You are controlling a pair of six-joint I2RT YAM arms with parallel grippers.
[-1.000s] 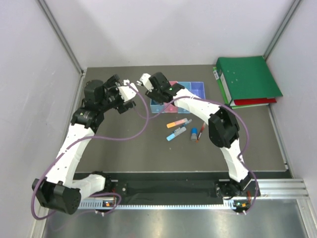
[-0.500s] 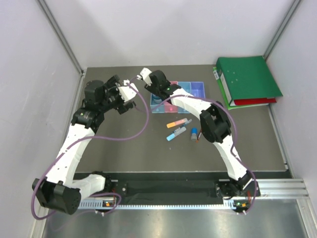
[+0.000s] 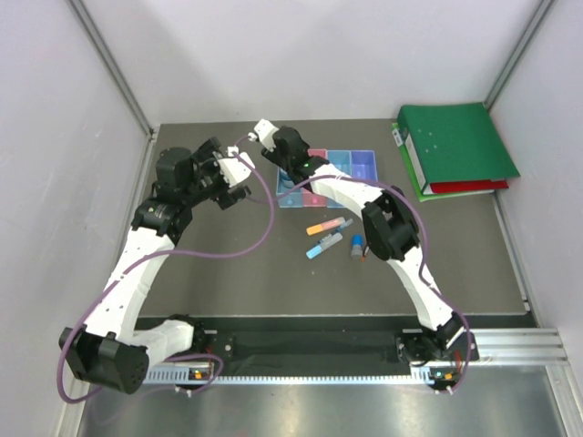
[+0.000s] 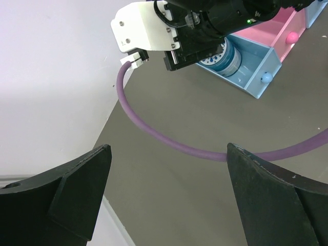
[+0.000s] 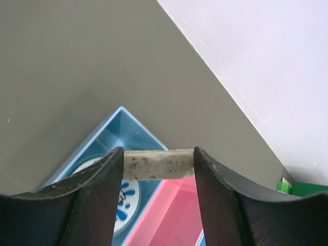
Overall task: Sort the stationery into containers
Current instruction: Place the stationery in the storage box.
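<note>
tan eraser (image 5: 154,165) in r gripper (image 5: 158,155)

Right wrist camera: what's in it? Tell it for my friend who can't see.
The right end effector pinches a speckled tan eraser between its dark fingers. Behind it sit a blue bin holding a round disc and a pink bin beside it, on a grey table.

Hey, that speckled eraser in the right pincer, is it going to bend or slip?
Probably neither: the eraser sits straight, clamped end to end in the right pincer, so it looks stiff. Its matte, speckled faces likely grip well.
</note>
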